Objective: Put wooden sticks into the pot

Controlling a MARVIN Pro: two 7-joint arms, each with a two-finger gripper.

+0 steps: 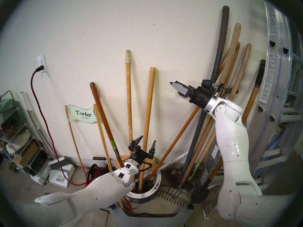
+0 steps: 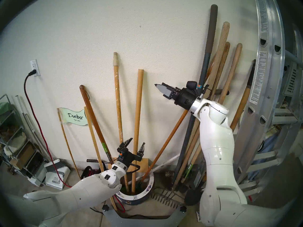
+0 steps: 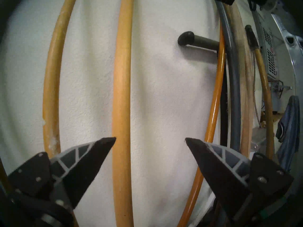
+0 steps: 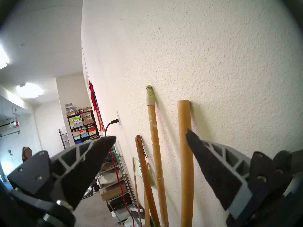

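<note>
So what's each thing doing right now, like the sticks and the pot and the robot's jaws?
Paint-flecked stick: upright in the pot, top leaning on the wall.
Plain stick: standing in the pot, top against the wall.
Pot: upright on the floor, holding several sticks.
Left gripper: jaws open, holding nothing, plain stick between them.
Right gripper: jaws open, empty, up near the wall.
Black plug: plugged into the outlet.

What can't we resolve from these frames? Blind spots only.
- Pot interior: head views, left arm covers the near rim, inside is dark.
- Paint-flecked stick foot: head views, left gripper and wrist hide whether it stands inside the pot.
- Plain stick ends: left wrist view, cut off top and bottom.
</note>
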